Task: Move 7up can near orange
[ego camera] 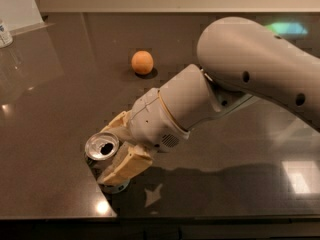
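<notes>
The 7up can (102, 146) stands near the front edge of the dark table (55, 94). Only its silver top with the open mouth and a bit of its base show. My gripper (104, 155) is around the can, with one cream finger (118, 122) behind it and the other finger (125, 167) in front, both still closing on it. The fingers hide the can's body. The orange (142, 62) lies farther back on the table, a little to the right of the can and well apart from it.
My bulky grey-white arm (250, 69) reaches in from the right over the table's middle. A small white container (4, 34) stands at the far left, next to a pale board (20, 4). The table's front edge runs just below the can.
</notes>
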You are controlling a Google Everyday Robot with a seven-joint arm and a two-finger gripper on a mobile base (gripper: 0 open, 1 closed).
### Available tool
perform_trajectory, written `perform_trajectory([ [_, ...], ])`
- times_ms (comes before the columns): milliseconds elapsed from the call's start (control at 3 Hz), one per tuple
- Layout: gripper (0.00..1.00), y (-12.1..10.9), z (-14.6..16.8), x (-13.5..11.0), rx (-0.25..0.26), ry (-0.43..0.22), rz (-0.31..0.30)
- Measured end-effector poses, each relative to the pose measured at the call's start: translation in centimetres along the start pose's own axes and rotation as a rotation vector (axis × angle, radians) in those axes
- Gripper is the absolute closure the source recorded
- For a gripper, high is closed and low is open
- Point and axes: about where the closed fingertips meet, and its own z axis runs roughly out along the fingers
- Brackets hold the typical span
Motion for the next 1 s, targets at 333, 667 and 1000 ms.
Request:
perform_trajectory([
  [333, 0.82, -1.2, -1.4, -0.3, 0.085, 0.011, 0.021],
  [667, 1.0, -4.2, -3.5, -0.3, 0.204, 0.024, 0.041],
  [1000, 1.0, -7.9, -6.1, 0.8, 0.328, 0.045, 0.08],
])
